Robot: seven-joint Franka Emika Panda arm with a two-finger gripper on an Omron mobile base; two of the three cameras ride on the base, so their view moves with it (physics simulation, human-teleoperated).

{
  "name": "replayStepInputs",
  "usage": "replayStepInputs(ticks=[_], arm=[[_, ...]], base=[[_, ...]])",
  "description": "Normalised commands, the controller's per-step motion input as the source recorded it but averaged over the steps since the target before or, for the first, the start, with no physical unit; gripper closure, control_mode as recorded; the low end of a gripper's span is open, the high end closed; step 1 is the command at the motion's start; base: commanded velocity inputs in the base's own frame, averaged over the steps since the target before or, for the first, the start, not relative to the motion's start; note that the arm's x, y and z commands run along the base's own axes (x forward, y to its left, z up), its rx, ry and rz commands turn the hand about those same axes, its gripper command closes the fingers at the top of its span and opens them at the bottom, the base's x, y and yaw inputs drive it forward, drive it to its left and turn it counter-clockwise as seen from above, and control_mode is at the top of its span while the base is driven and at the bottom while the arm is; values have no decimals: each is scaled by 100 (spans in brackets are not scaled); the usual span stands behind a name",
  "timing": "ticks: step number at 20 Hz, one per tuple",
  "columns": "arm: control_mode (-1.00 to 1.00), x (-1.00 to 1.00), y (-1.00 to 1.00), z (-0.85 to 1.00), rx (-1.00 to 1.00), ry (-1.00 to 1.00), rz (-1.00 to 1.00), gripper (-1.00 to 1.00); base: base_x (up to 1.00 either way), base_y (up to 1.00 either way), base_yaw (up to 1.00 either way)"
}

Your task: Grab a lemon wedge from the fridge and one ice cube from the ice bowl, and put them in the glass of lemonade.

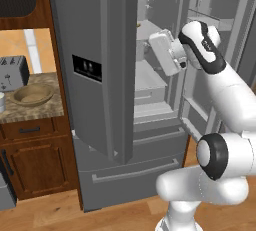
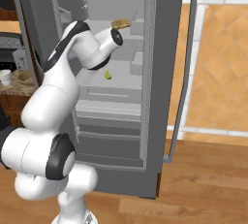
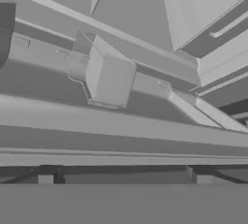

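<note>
The fridge [image 2: 121,72] stood with its right door swung wide, the left door [image 1: 107,70] partly open, and the white arm [image 2: 53,97] reached up into the open compartment. To the left, the counter [image 1: 30,112] carried a toaster [image 1: 12,72], the ice bowl [image 1: 33,95] just in front of it, and the glass of lemonade [image 2: 5,77] at the edge. Inside, a tan bread-like lump [image 2: 120,23] lay on an upper shelf, while the lemon wedge [image 2: 108,75] sat on the shelf below, small and yellow, a little under the wrist. The pincer [image 3: 123,177] was spread wide and empty, its tips looking across bare grey shelving, with only a sliver of yellow at the top edge of the hand view. To my eye the reach for the wedge was the step in hand, and doing it well meant tipping the hand down towards that lower shelf, centring the wedge between the tips, and closing gently, since so small a piece could easily skid away.
</note>
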Motion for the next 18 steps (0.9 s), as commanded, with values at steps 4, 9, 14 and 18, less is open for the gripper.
replayStepInputs(ticks=[4,9,14,18], arm=[[-100,31,18,-41,1,0,4,-100],[-100,30,20,-33,1,0,1,-100],[-100,1,31,-9,7,0,4,-100],[-100,0,48,-22,11,0,9,-100]], base=[[0,0,0],[0,0,0],[0,0,0],[0,0,0]])
